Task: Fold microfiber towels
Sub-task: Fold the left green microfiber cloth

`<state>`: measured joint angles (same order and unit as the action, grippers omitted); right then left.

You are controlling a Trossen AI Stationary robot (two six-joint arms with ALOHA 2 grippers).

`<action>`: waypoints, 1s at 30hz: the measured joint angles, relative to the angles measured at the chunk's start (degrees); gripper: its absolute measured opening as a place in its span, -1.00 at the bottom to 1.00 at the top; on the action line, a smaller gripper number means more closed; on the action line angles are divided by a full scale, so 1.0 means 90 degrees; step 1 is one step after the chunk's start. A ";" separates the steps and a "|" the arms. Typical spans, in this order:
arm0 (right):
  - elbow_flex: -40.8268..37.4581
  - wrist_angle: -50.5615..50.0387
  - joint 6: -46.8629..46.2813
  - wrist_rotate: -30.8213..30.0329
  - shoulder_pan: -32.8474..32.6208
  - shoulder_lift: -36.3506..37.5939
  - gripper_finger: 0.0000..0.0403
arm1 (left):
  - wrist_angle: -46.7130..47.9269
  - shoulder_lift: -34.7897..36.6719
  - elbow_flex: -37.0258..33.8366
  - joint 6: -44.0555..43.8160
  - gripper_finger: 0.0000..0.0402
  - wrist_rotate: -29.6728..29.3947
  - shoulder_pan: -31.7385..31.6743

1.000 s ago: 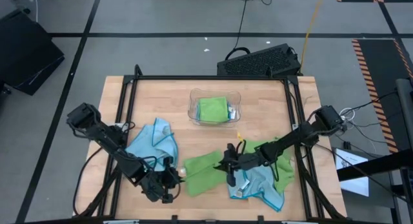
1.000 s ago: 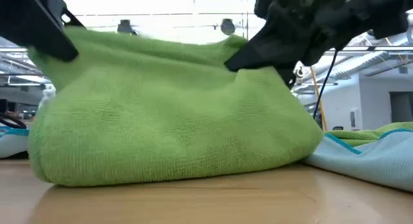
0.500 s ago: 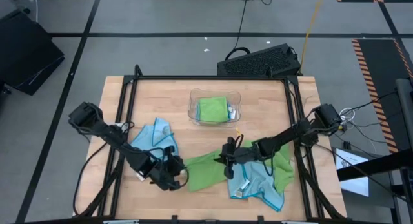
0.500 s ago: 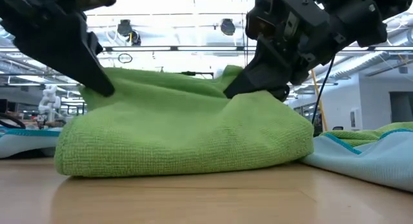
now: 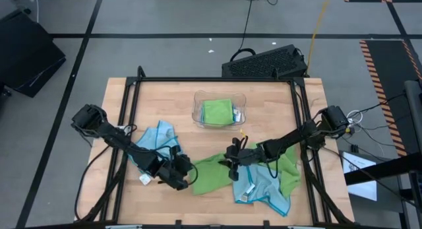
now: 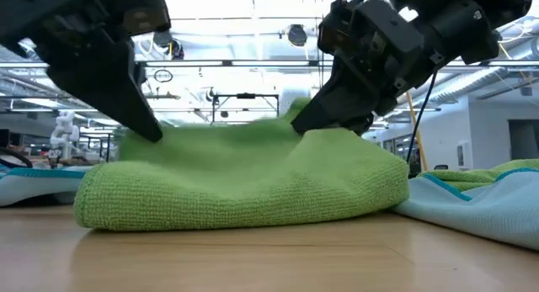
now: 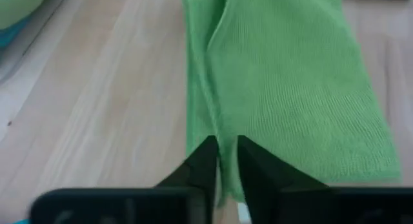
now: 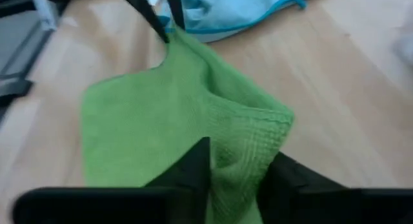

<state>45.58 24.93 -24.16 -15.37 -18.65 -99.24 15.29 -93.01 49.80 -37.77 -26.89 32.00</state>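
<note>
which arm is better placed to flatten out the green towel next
Close call; slightly the left. The left gripper sits low at one end of the green towel, over its flat edge. The right gripper is at the other end, where the cloth bunches up.

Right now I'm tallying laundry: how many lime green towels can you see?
3: one folded in the clear tray, one between both grippers at the table's front, one under the light blue towel at the right. More may be hidden.

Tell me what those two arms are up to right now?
Left gripper and right gripper: fingers at opposite ends of the green towel, folded on the table. Other towels alongside, none blocking.
</note>
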 joint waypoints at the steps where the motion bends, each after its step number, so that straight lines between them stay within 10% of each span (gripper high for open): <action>1: 0.0000 -0.0035 0.0032 -0.0117 0.0007 0.0000 -0.46 | 0.0002 0.0000 0.0000 -0.0029 -0.57 0.0011 -0.0025; 11: 0.0001 -0.1380 0.0454 -0.1272 0.0003 0.1005 0.11 | -0.0017 0.0315 0.0029 -0.0378 -0.04 -0.0239 -0.0023; 30: 0.0007 -0.0605 0.0402 -0.1152 -0.1323 0.0502 0.01 | -0.3111 -0.1080 0.0043 0.1350 -0.11 -0.1196 0.0842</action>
<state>45.65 19.48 -20.55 -25.74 -30.55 -94.73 -12.71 -102.73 50.19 -25.61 -37.66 39.58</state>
